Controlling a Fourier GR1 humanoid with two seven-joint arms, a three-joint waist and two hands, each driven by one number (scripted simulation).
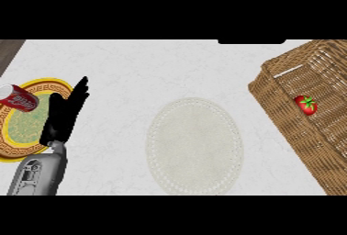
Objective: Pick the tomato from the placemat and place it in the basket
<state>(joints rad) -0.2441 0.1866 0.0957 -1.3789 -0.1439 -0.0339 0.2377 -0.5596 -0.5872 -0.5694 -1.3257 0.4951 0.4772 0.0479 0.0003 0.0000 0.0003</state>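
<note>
Tomato: small red tomato with a green stalk (306, 104) lies inside the brown woven wicker basket (325, 151) at the right of the white marbled worktop (136, 64), against the inner weave below the rim.
Placemat: pale round lace-edged placemat (195, 146) sits bare at the centre, well apart from the basket.
Left hand: black left hand (66, 114) stands at the left edge on its grey forearm (37, 172), fingers straight and pointing up, holding nothing, at rest.
Right hand: out of view.
Bystanders: red drinks can (17, 97) lies tilted on the rim of a round green plate with a yellow patterned border (27, 124), just beside the left hand.
Progress: by the look of it the job is done, with fruit off the mat and in the basket; it appears settled, though the steep angle leaves its exact resting spot unsure.
Left to do: seemingly nothing.
</note>
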